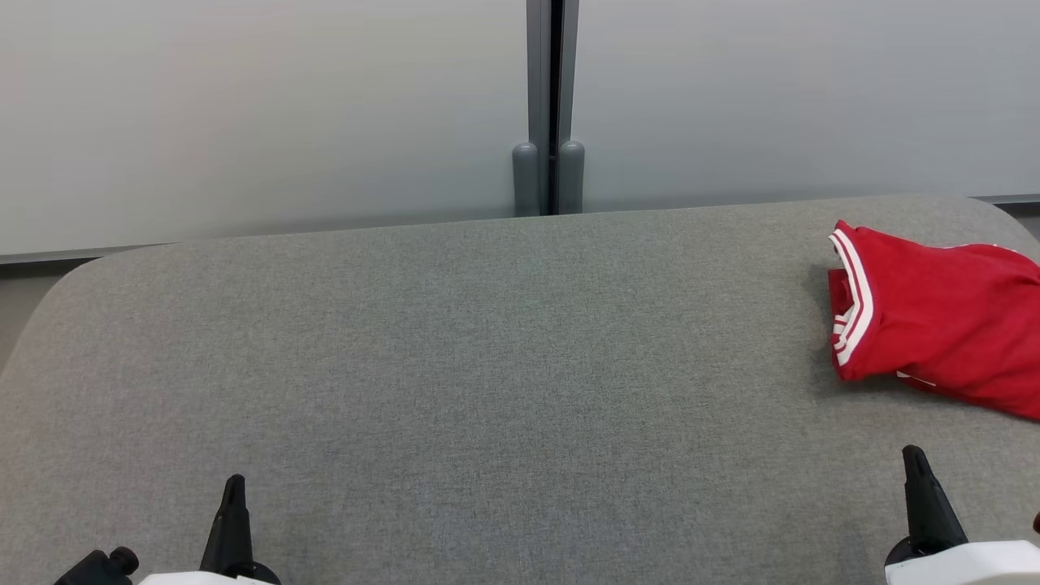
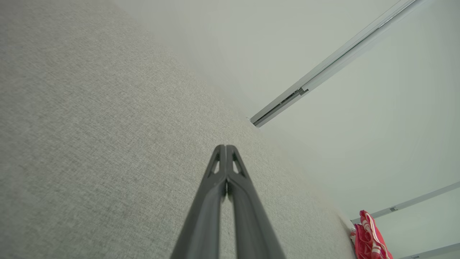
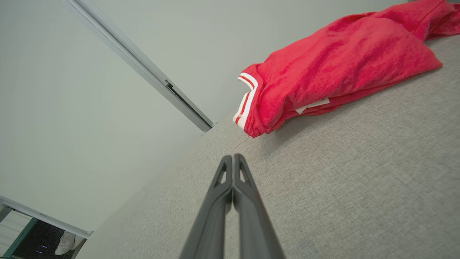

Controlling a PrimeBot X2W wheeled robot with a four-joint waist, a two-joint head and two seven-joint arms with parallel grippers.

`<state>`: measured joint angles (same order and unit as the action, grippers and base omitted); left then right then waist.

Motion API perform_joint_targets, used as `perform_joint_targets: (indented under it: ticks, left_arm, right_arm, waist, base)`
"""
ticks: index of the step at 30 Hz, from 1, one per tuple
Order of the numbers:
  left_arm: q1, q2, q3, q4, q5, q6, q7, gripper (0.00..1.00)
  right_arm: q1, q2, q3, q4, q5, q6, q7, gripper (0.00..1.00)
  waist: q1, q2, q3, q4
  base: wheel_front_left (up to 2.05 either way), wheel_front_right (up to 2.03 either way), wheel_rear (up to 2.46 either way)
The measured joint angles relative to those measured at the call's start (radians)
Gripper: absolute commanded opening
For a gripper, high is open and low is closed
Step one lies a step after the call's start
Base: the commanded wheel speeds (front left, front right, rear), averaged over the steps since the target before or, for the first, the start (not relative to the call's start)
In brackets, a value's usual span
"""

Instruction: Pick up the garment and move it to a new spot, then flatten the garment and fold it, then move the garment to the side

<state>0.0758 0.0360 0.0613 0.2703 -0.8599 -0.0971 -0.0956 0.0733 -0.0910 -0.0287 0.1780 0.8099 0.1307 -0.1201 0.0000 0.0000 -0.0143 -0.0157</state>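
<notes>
**A:** What's on the list, starting from the arms?

**B:** Item one: left gripper (image 1: 234, 486), near left, dark fingers pressed together, empty, over bare grey fabric. Item two: right gripper (image 1: 912, 452), near right, likewise closed tight and empty. Its wrist view has the two fingers meeting in a single point.

**A:** And the garment?

**B:** Item three: garment (image 1: 942, 325), red with white stripes along one hem. It lies bunched at the far right of the grey padded table (image 1: 487, 366), beyond the right gripper and apart from it, well apart from the left gripper.

**A:** What do the wrist views add?

**B:** The right wrist view gives a white tag (image 3: 312, 105) poking out beneath the fold. Down past the table's edge it also has a foot in a pale shoe (image 3: 66, 242). The left wrist view has the garment as a small red heap at the table's end.

**A:** Surroundings?

**B:** Pale wall panels behind, joined by a grey post (image 1: 550, 97). Open grey fabric lies between the right gripper and the garment.

**A:** Unclear?

**B:** The head view's edge cuts off the garment's right side. What kind of garment it is, I can't tell.
</notes>
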Motion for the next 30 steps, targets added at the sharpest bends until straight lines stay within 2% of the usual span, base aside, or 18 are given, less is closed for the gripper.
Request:
perform_joint_targets:
  ticks: [30]
  left_arm:
    - [-0.071,0.005,0.021,-0.010,-0.321,-0.013,0.088,0.00]
  right_arm:
    - [-0.073,0.009,-0.023,0.028,0.352,0.000,0.091,0.00]
  waist:
    - [0.0000,0.0000,0.006,0.005]
  base:
    - [0.00,0.00,0.00]
